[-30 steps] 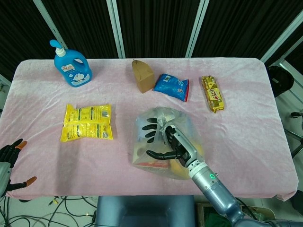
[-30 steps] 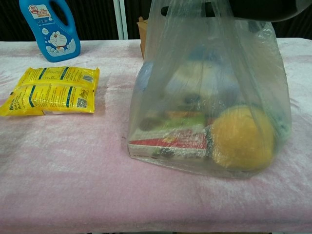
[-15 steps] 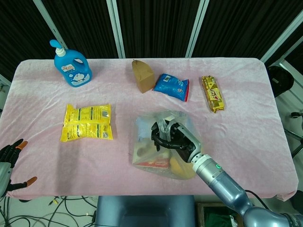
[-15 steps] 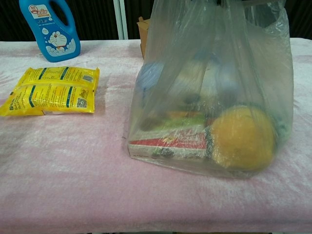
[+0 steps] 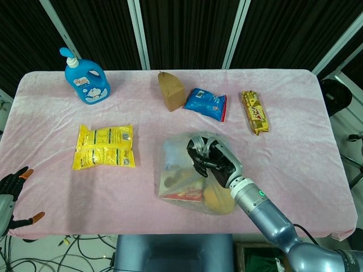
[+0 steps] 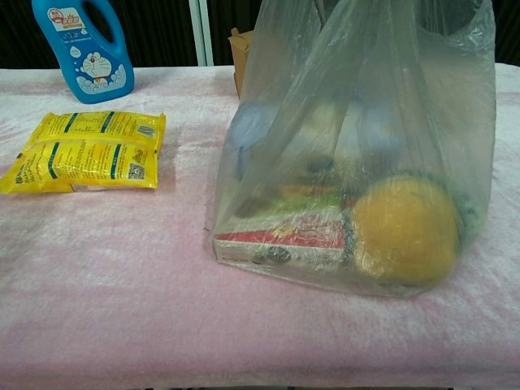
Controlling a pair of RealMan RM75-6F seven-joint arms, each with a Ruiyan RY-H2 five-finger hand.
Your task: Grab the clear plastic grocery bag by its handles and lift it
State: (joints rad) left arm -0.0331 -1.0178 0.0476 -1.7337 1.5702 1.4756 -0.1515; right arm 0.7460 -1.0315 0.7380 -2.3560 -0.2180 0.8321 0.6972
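The clear plastic grocery bag stands on the pink table near the front edge, with a yellow round item and a red box inside. My right hand is above the bag, its fingers curled around the gathered handles. In the chest view the bag is stretched upward and its bottom rests on the cloth; the hand is out of that frame. Off the table's front left corner, my left hand hangs with its fingers apart, holding nothing.
A yellow packet lies left of the bag. A blue bottle stands at the back left. Behind the bag are a brown carton, a blue snack bag and a yellow-red bar.
My right hand's fingers, spread over the bag a second ago, have curled in around the handles. The plastic has drawn upward and tighter. The left hand has not moved.
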